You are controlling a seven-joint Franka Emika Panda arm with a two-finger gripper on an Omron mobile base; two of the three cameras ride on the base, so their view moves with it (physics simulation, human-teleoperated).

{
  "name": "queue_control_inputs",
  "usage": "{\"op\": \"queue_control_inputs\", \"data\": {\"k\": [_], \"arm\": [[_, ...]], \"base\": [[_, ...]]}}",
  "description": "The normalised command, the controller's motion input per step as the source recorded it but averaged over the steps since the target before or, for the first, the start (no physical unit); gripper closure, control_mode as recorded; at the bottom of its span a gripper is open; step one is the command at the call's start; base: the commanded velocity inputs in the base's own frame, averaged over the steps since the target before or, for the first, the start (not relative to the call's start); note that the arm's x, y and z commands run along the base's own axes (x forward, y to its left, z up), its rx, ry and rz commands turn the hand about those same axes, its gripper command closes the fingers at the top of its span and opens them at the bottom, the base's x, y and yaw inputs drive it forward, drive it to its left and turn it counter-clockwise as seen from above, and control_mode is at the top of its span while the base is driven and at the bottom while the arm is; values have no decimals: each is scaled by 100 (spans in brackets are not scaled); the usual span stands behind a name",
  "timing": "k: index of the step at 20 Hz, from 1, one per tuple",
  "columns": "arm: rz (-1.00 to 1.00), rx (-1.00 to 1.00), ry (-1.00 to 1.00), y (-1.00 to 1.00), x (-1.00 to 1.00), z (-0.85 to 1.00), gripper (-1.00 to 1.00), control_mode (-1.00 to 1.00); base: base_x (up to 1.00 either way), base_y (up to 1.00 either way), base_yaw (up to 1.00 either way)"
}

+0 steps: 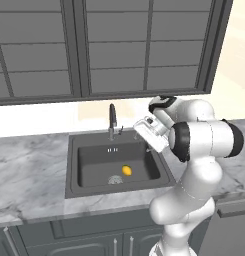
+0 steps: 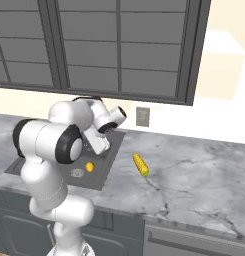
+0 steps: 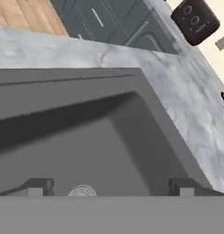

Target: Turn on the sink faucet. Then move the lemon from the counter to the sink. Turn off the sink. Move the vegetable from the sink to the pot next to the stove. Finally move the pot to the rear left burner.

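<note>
The dark sink (image 1: 73,165) is set into the marble counter (image 1: 29,170), with the slim faucet (image 1: 112,120) at its back rim. The lemon (image 1: 126,170) lies on the basin floor beside the round drain (image 1: 115,179); the lemon (image 2: 89,166) also shows past my arm in the right base view. My gripper (image 3: 111,187) hangs open and empty above the basin's right rear part, to the right of the faucet. It looks down at the drain (image 3: 82,191) between its fingertips (image 3: 40,186). A yellow corn cob (image 2: 140,164) lies on the counter right of the sink.
Dark wall cabinets (image 1: 119,45) hang low over the counter behind the faucet. A wall outlet (image 2: 142,116) sits behind the sink's right end. Open marble counter (image 2: 204,175) stretches to the right.
</note>
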Motion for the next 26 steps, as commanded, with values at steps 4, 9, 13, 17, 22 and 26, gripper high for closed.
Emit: {"op": "queue_control_inputs", "data": {"k": [4,9,13,17,22,26], "arm": [[44,-20,-29,0,-12,0,-100,-100],[43,-18,-42,-2,-23,0,-100,-100],[35,-16,-53,-4,-40,-2,-100,-100],[23,-15,-34,0,-55,-22,-100,-100],[6,-8,-1,0,-11,-31,-100,-100],[0,0,-3,0,8,-23,-100,-100]], "base": [[0,0,0],[0,0,0],[0,0,0],[0,0,0],[0,0,0],[0,0,0]]}}
